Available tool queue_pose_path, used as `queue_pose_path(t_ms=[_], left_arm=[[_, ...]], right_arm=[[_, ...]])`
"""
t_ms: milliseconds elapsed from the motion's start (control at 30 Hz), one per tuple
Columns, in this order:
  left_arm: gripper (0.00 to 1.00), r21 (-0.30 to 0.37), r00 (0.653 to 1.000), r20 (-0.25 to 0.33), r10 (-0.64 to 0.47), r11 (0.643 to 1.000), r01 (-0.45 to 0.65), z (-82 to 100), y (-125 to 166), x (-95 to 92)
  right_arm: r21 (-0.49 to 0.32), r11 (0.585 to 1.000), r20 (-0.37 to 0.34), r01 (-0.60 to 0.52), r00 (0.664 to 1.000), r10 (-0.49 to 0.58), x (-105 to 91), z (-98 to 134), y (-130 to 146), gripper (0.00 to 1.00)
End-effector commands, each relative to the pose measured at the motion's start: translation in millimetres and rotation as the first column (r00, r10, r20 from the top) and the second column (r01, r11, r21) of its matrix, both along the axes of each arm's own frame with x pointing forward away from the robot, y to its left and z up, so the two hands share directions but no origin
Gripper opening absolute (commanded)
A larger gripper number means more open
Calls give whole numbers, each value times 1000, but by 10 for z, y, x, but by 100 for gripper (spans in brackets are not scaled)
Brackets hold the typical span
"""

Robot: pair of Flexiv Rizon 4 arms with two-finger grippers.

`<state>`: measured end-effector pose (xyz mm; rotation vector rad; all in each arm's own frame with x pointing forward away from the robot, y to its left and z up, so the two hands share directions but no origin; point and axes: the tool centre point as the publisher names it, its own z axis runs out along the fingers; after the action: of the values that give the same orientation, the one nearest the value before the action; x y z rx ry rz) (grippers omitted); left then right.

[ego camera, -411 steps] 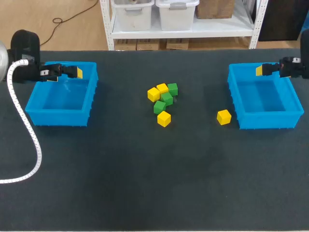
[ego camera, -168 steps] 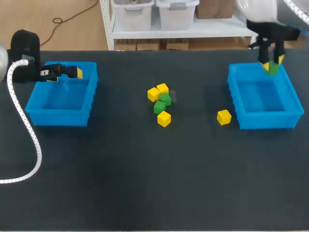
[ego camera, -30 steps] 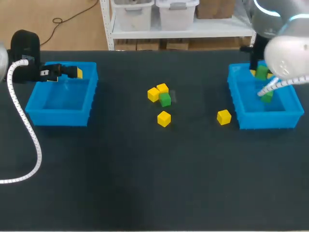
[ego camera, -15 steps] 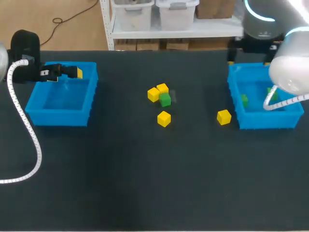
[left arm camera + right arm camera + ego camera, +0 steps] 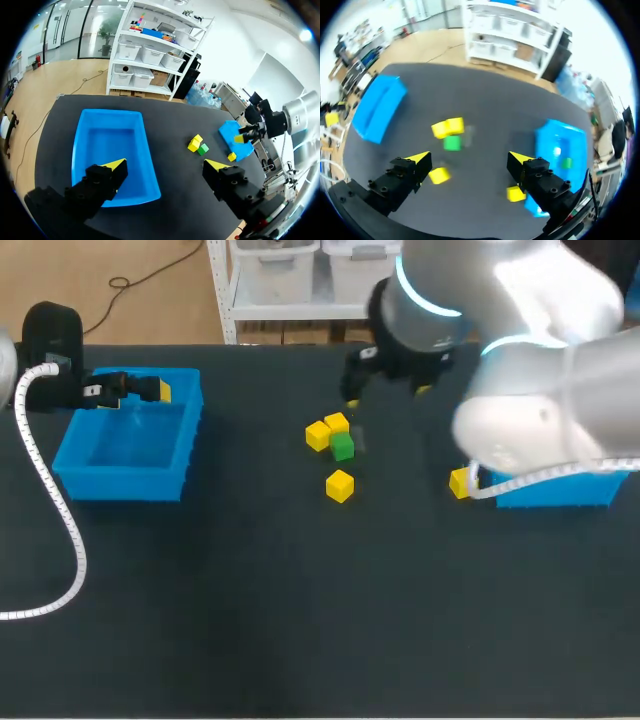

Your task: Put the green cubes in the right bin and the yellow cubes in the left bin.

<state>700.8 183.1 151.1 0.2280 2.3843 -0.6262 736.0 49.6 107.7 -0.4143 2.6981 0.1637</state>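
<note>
One green cube [image 5: 342,447] lies mid-table against two yellow cubes [image 5: 327,429], with another yellow cube [image 5: 340,485] just in front. A further yellow cube [image 5: 460,483] sits beside the right blue bin [image 5: 560,490], which my right arm mostly covers. In the right wrist view the right bin [image 5: 555,137] holds a green cube [image 5: 567,162]. My right gripper [image 5: 470,157] hangs open and empty above the cluster, over the green cube [image 5: 452,143]. My left gripper [image 5: 165,170] is open and empty above the left bin [image 5: 112,150], near its back rim [image 5: 140,375].
The left bin's floor [image 5: 125,445] looks bare. My right arm [image 5: 520,350] spans from the right side to the table's middle, above the right bin. Dark tabletop [image 5: 300,620] stretches in front of the cubes.
My right gripper opened over the right bin and left a green cube there, then swung left to above the middle cluster. The left arm has not moved.
</note>
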Motion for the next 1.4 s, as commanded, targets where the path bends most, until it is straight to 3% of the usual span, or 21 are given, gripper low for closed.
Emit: queue_pose_path(t_ms=[33,233,600,1400], left_arm=[[100,-6,1000,6,-3,1000,3,-12,12,-7],[100,-6,1000,6,-3,1000,3,-12,12,-7],[100,-6,1000,6,-3,1000,3,-12,12,-7],[100,-6,1000,6,-3,1000,3,-12,12,-7]], right_arm=[[-16,999,-114,-47,992,45,133,-242,325,100],[-63,992,-186,-110,978,97,91,-577,456,100],[-111,989,-237,-98,969,69,127,-882,318,100],[-180,980,-274,-89,961,36,225,-1230,234,100]])
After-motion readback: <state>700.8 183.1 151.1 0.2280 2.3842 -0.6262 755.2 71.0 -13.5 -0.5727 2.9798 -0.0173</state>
